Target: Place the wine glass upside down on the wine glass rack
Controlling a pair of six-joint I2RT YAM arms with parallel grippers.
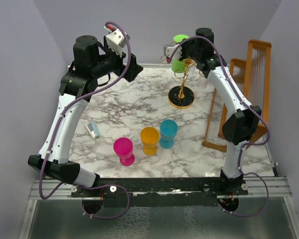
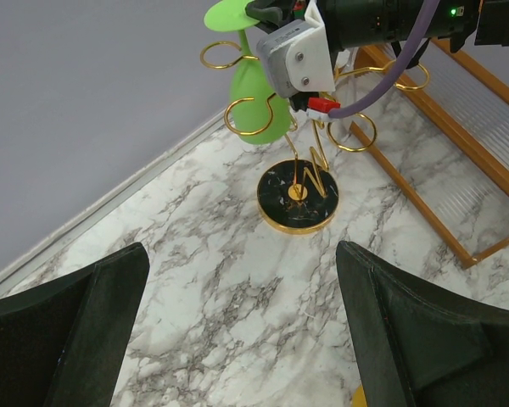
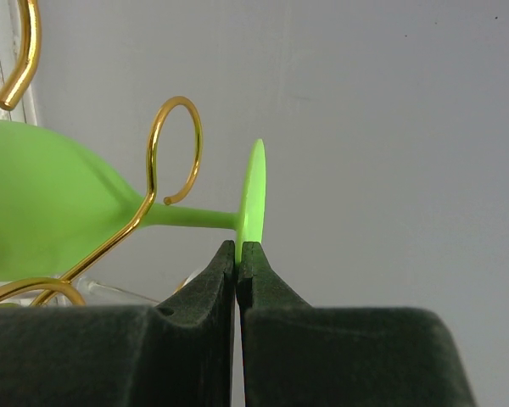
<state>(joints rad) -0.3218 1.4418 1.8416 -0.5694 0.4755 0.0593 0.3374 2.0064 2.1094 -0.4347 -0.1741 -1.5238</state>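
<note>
A green wine glass (image 3: pixel 42 212) hangs upside down at the wine glass rack (image 1: pixel 181 97), a thin gold stand on a round black base at the back of the table. Its stem passes through one gold ring arm (image 3: pixel 174 144), with the bowl (image 2: pixel 259 106) below and the flat foot (image 1: pixel 181 38) on top. My right gripper (image 3: pixel 238 248) is shut on the rim of that foot. My left gripper (image 2: pixel 242 254) stands wide open over bare marble, high at the back left (image 1: pixel 133 67), with nothing between its fingers and the rack base (image 2: pixel 297 199) ahead of it.
A pink glass (image 1: pixel 124 151), an orange glass (image 1: pixel 150 140) and a blue glass (image 1: pixel 168 133) stand upright near the front middle. A small pale-blue object (image 1: pixel 92 129) lies at the left. A brown wooden slatted frame (image 1: pixel 239 99) stands along the right edge, just right of the rack.
</note>
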